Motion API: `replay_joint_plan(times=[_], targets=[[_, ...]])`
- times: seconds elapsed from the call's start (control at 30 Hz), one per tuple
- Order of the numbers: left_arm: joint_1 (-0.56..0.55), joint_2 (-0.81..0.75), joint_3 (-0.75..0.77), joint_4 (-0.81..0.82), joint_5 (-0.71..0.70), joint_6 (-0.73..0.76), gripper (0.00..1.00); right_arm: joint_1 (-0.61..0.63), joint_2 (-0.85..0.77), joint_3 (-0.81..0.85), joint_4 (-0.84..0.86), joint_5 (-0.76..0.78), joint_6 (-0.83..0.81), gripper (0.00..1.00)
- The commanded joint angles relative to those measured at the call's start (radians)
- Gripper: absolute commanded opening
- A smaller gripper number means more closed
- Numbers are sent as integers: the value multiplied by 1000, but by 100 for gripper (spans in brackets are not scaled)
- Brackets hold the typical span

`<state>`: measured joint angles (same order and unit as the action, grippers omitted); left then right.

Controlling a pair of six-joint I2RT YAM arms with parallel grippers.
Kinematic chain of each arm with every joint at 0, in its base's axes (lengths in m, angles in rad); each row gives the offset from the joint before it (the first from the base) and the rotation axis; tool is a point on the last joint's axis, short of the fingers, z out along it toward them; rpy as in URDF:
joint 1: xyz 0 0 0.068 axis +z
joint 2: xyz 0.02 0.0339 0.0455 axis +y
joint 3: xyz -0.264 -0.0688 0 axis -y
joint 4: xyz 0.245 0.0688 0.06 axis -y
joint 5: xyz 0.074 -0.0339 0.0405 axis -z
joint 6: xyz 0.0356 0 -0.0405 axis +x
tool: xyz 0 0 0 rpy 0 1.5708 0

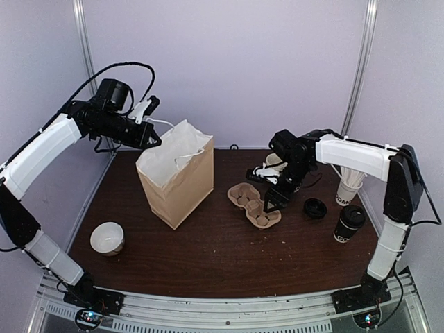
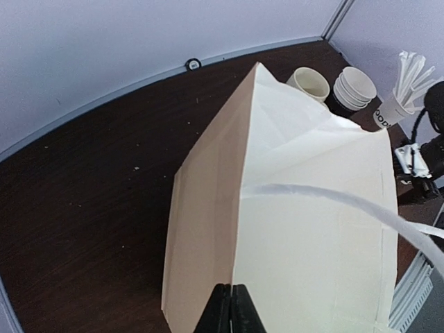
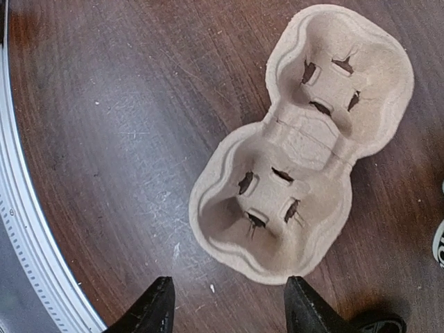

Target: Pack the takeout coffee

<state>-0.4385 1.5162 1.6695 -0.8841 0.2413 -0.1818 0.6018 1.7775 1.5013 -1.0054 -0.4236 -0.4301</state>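
Left arm reaches up from its base, elbow high, forearm angled across to the top left rim of the brown paper bag (image 1: 177, 182). Left gripper (image 2: 231, 310) sits at that rim with its 2 fingers pressed fully together; can't tell if paper is pinched between them. In the left wrist view the bag's open white interior fills the centre-right of the frame, with the white handle strip (image 2: 347, 201) arcing across it. Right arm rises from its base, bends at the elbow by the right wall, and its forearm runs left with the wrist tipped down. Right gripper (image 1: 272, 200) hangs over the near end of the cardboard cup carrier (image 3: 305, 152), fingers (image 3: 158, 309) spread wide, holding nothing. The carrier lies flat on the table (image 1: 208, 257), both of its 2 wells empty. Takeout coffee (image 1: 349, 224) stands upright with its lid on at the table's right side, near the right arm's lower link and well apart from the right gripper. A loose black lid (image 1: 316, 208) lies between the coffee and the carrier.
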Motion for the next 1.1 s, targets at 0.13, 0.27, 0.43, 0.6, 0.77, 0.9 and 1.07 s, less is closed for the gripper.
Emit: replay_joint_plan(times=[0.13, 0.27, 0.43, 0.6, 0.77, 0.9, 1.07], targets=[[15, -63, -63, 158, 104, 0, 0, 27, 215, 190, -29, 70, 114, 54], [42, -58, -65, 160, 139, -6, 0, 27, 289, 287, -37, 126, 169, 55], [77, -61, -75, 177, 165, -24, 0, 27, 370, 385, -75, 163, 202, 59], [100, -66, -82, 188, 186, -37, 0, 27, 422, 433, -99, 167, 216, 59], [118, -59, -85, 193, 204, -44, 0, 28, 455, 460, -107, 169, 224, 57], [136, -53, -86, 202, 238, -59, 0, 30, 478, 487, -116, 170, 230, 55], [165, -51, -90, 211, 262, -79, 0, 35, 497, 519, -124, 186, 236, 54]])
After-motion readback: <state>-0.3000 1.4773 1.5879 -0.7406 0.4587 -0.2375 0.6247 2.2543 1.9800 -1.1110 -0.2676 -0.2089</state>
